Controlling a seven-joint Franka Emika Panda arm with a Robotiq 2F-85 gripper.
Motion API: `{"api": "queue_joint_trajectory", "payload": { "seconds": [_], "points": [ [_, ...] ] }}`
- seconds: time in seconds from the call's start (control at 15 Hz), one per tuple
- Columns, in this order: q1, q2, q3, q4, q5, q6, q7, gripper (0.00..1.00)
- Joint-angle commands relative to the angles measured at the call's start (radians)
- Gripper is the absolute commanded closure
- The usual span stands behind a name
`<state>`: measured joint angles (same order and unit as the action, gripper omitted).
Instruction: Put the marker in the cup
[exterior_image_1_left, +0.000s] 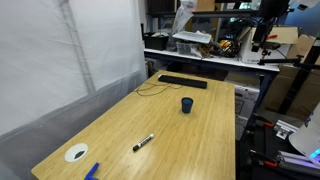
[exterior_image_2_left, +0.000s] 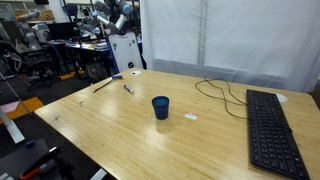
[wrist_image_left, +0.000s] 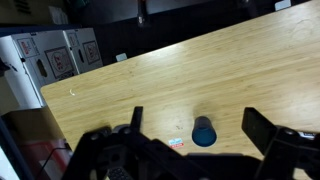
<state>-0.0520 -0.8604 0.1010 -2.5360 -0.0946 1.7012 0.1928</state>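
Two things mattered on the pale wooden worktop (exterior_image_1_left: 190, 140). Reading an exterior view from the left, a round white cable-hole cover (exterior_image_1_left: 76, 153) and a flat bright-blue object (exterior_image_1_left: 92, 171) lay at the near corner. Next came the short black-and-white marker (exterior_image_1_left: 143, 142), lying flat on its own. Well apart from it to the right stood the small dark blue cup (exterior_image_1_left: 187, 104), upright, with a long black keyboard (exterior_image_1_left: 182, 81) beyond it. In the wrist view the robot's black two-fingered hand (wrist_image_left: 193, 118) hung high above the worktop, spread wide with nothing in its grasp. The cup showed below the gap, and part of the marker showed at the right edge of that view.

Judged from this, the slim marker was the likelier trouble. Lying flat on a smooth surface, it could roll away if the fingers closed off-centre, or be pinched only at its tip and swing or drop on the way across. The cup looked light and narrow-mouthed, so a tilted marker or a low finger could catch its rim and tip it over
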Motion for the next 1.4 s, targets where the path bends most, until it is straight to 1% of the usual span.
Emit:
{"api": "queue_joint_trajectory", "payload": {
  "seconds": [0.0,0.27,0.53,0.93,1.13,1.33],
  "points": [
    [0.007,0.002,-0.005,0.003,-0.004,-0.003,0.004,0.0],
    [0.012,0.008,-0.005,0.004,-0.005,0.002,-0.005,0.0],
    [0.071,0.055,-0.008,0.012,-0.019,0.066,-0.119,0.0],
    [0.176,0.178,-0.055,0.021,0.0,0.259,-0.369,0.0],
    [0.228,0.28,-0.079,0.053,0.024,0.335,-0.5,0.0],
    [0.288,0.388,-0.084,0.097,0.067,0.391,-0.622,0.0]
  ]
}}
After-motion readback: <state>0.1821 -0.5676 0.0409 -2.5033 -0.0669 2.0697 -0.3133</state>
